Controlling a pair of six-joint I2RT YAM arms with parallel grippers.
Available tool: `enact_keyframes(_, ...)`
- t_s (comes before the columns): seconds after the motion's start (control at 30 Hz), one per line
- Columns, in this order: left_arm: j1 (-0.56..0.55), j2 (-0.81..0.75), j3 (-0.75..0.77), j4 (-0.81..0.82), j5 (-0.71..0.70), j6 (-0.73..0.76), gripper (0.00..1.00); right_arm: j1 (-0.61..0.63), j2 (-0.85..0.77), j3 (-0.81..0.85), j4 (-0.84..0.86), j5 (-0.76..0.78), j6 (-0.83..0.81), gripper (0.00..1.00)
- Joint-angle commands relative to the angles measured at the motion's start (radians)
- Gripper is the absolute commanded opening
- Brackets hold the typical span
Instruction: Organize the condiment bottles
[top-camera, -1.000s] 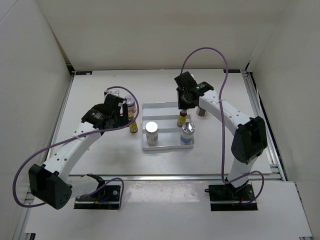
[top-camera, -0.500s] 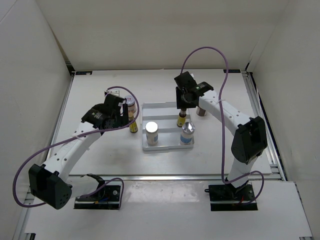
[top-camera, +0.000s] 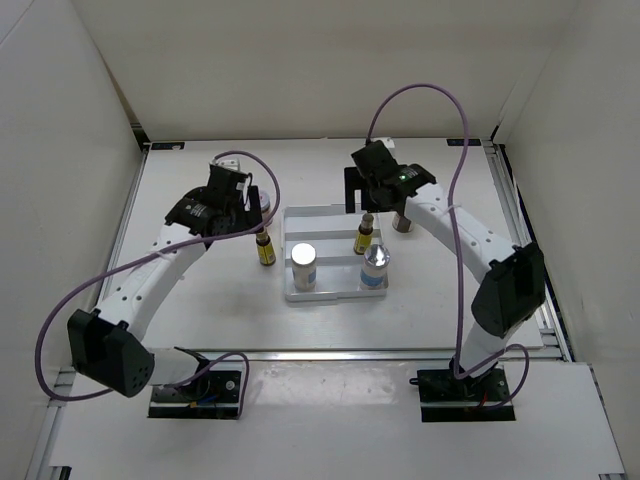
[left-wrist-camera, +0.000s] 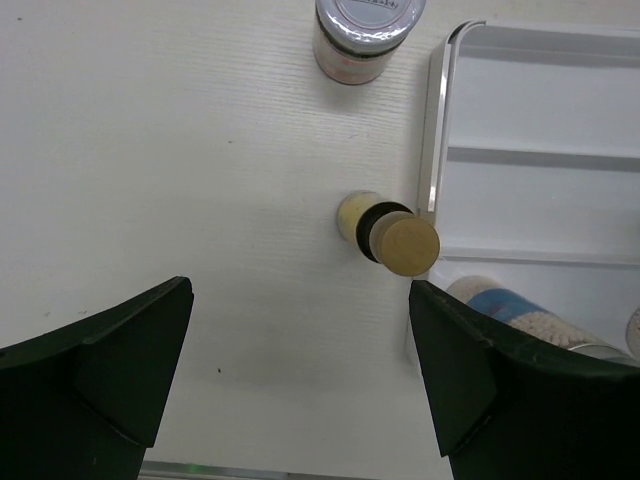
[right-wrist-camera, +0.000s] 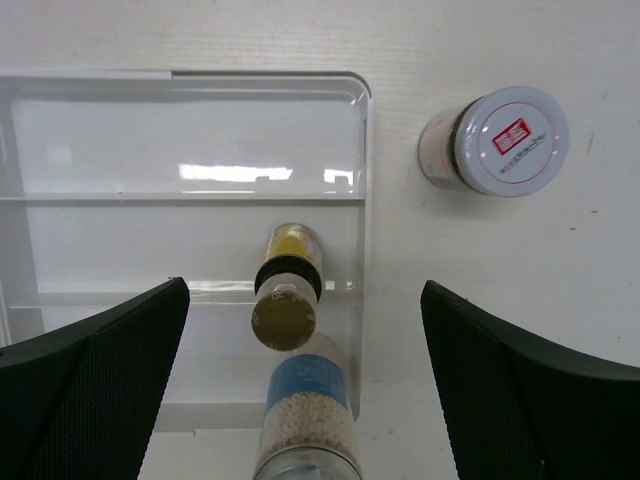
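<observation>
On the white tabletop (top-camera: 200, 300), closed in by plain white walls (top-camera: 300, 70), one slim yellow bottle (top-camera: 364, 238) with a dark cap stands inside the ridged tray (top-camera: 300, 212) near a white silver-capped bottle (top-camera: 375, 267), the second yellow bottle (top-camera: 265, 250) stands just outside the tray's left rim, perhaps touching it, and my left end effector (left-wrist-camera: 300, 340) and right end effector (right-wrist-camera: 305, 340) hang spread, empty.

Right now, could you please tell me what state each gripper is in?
Left gripper: open, empty, above the left yellow bottle, beside the tray.
Right gripper: open, empty, above the right yellow bottle, inside the tray.
</observation>
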Motion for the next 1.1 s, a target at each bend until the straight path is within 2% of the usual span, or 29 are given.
enact_keyframes(0.0,0.003,0.043,0.030,0.031,0.049,-0.026,1.00,0.002,-0.106,0.019,0.019,0.076,-0.014,1.00)
enact_keyframes(0.23,0.023,0.135,0.019,0.054,0.082,-0.050,1.00,0.002,-0.213,-0.004,0.019,0.086,-0.033,1.00)
enact_keyframes(0.67,0.023,0.145,0.053,0.130,0.128,-0.050,1.00,0.002,-0.285,-0.103,0.019,0.106,-0.042,1.00)
enact_keyframes(0.83,0.023,0.135,0.062,0.152,0.183,-0.059,0.95,0.002,-0.285,-0.112,0.019,0.106,-0.033,1.00)
enact_keyframes(1.0,0.023,0.144,0.071,0.170,0.201,-0.059,0.94,0.002,-0.285,-0.112,0.019,0.106,-0.033,1.00)
enact_keyframes(1.07,0.023,0.173,0.071,0.170,0.212,-0.059,0.88,0.002,-0.285,-0.112,0.019,0.106,-0.033,1.00)
